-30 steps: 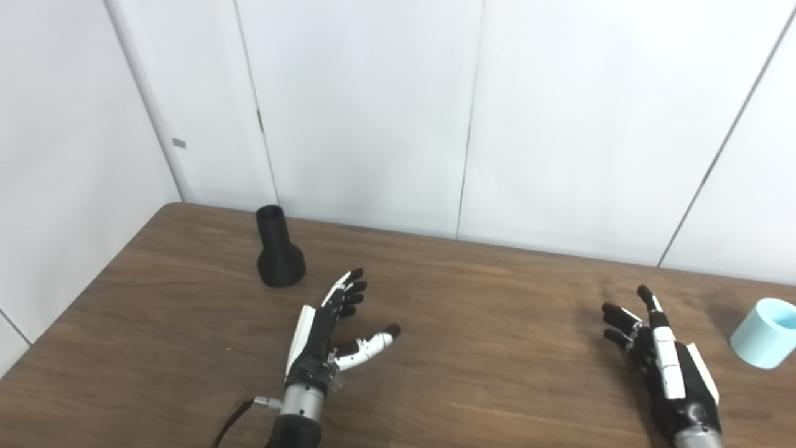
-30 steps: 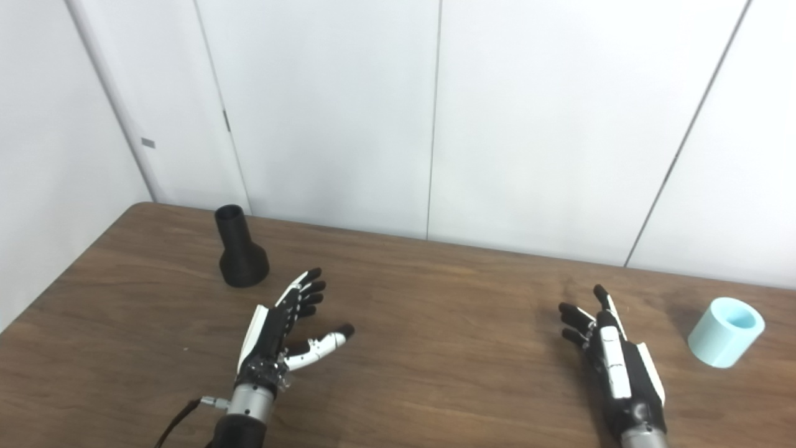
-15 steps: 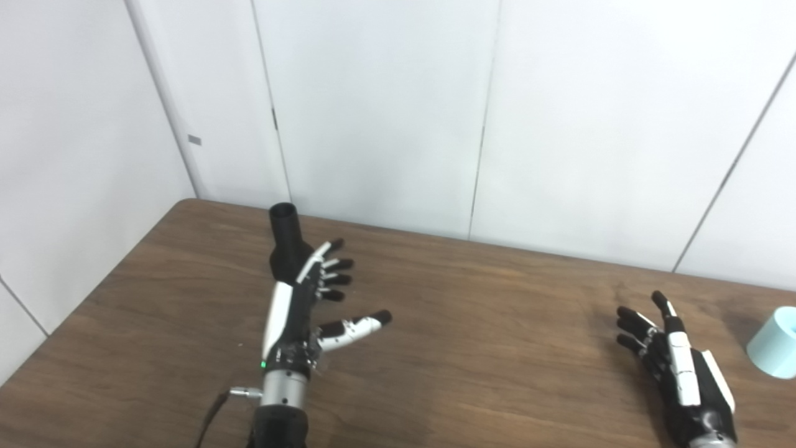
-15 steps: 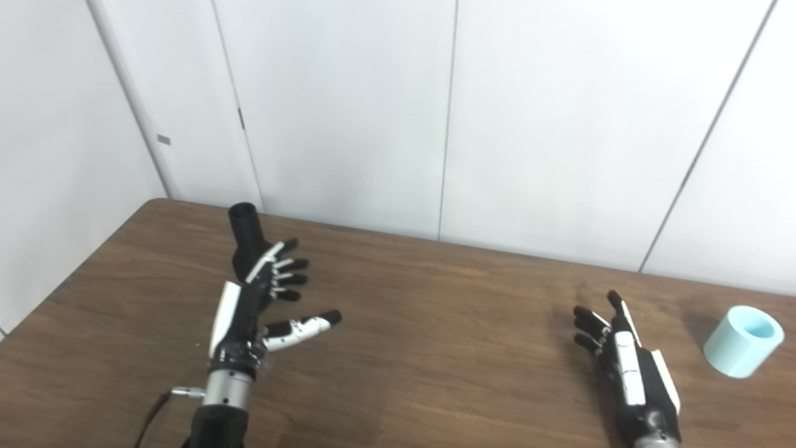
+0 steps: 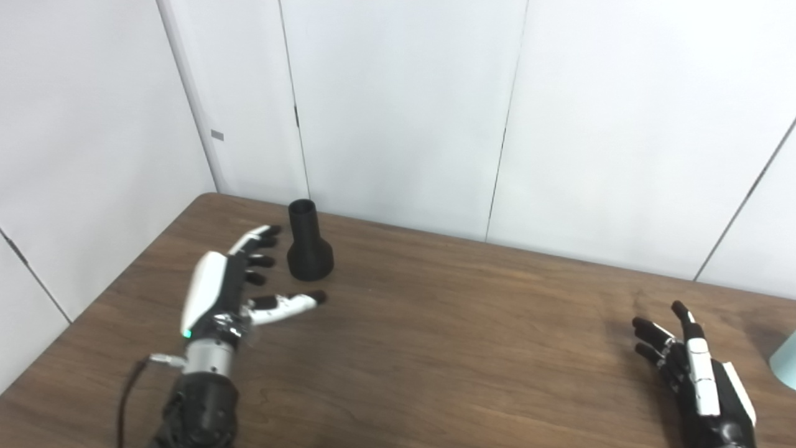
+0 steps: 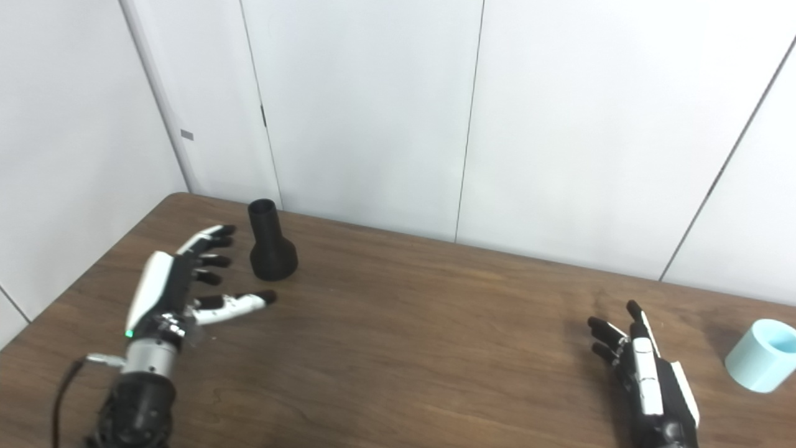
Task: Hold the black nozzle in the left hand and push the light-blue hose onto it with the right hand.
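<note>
Right eye view: we see the black nozzle (image 6: 270, 244) upright on the worktop (image 6: 410, 348), just right of our left robot hand (image 6: 177, 283), released, fingers spread; right robot hand (image 6: 647, 373), also empty, lies near the light-blue hose (image 6: 758, 356).

The counter (image 5: 435, 348) is of dark brown wood with visible grain. Behind it stands a white panelled wall (image 5: 398, 112) with thin vertical seams. A small grey tag (image 5: 217, 134) sits on the left panel.
</note>
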{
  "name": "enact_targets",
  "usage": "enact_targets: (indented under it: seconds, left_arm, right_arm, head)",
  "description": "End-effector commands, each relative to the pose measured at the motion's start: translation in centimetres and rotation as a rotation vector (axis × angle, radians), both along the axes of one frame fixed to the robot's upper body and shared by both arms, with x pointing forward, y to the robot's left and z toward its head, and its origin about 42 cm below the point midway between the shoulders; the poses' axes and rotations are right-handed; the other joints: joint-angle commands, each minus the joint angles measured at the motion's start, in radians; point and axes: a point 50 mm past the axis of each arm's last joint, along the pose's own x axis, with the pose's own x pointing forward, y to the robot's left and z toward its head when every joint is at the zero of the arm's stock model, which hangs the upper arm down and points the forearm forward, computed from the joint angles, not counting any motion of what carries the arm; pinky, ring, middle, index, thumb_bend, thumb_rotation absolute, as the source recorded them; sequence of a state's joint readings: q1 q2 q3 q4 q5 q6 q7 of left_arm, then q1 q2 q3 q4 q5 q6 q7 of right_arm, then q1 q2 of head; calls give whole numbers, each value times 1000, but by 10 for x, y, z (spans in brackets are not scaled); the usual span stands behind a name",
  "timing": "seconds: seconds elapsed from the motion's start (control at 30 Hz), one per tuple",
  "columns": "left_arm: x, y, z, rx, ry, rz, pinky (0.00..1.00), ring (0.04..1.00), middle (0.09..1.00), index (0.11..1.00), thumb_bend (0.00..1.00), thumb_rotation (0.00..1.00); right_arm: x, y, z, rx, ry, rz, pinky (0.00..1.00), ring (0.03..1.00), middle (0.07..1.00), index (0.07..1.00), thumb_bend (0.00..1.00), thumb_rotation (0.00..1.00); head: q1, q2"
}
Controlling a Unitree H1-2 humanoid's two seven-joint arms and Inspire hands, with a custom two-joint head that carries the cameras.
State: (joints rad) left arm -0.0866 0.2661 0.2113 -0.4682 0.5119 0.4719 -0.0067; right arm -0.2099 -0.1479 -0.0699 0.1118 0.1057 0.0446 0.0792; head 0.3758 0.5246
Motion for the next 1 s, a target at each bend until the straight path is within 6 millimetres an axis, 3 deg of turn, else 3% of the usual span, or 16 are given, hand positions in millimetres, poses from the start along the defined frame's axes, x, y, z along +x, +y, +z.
enact_targets:
  seconds: [0.0, 0.23, 0.4, 0.47, 0.53, 0.7, 0.8, 0.87, 0.97]
  left_arm:
    - [7, 10, 20, 35, -57, 13, 570, 694, 830, 822, 960, 160]
    - [23, 38, 22, 80, -49, 67, 541, 676, 801, 814, 962, 147]
    - [42, 42, 18, 116, -31, 66, 539, 704, 835, 823, 976, 142]
    - [51, 42, 16, 157, 0, 44, 629, 786, 855, 863, 972, 155]
    - [58, 42, 15, 178, 19, 31, 668, 805, 841, 880, 978, 173]
    - [77, 41, 8, 207, 45, -5, 653, 824, 863, 853, 1000, 181]
    - [88, 41, 4, 257, 92, -13, 718, 883, 909, 872, 1000, 250]
    - [96, 41, 1, 280, 115, -26, 902, 941, 944, 909, 1000, 283]
    - [105, 42, -4, 287, 128, -37, 988, 968, 965, 932, 1000, 299]
  right_arm:
    - [-1, -3, 5, -7, -15, -7, 817, 840, 782, 1000, 303, 1000]
    - [-3, -2, 8, -1, -9, -15, 811, 823, 763, 1000, 281, 1000]
    - [-3, -1, 10, 2, -3, -16, 822, 827, 761, 1000, 272, 1000]
    - [-4, -1, 10, -10, -10, -12, 816, 819, 754, 1000, 280, 1000]
    - [-4, -1, 11, -14, -12, -9, 821, 817, 750, 1000, 294, 1000]
    - [-6, -1, 13, -28, -15, -7, 810, 813, 745, 1000, 339, 1000]
    - [-7, 0, 14, -30, -12, -8, 812, 809, 739, 1000, 341, 1000]
    - [-7, 0, 15, -43, -11, -7, 835, 813, 737, 1000, 339, 1000]
    - [-7, 1, 16, -49, -13, -6, 840, 812, 737, 1000, 345, 1000]
  head:
    - [0, 1]
    - [1, 8]
    - [-5, 14]
    - [-5, 17]
    - [-7, 19]
    - [-7, 27]
    - [-8, 29]
    - [-8, 29]
    - [-12, 35]
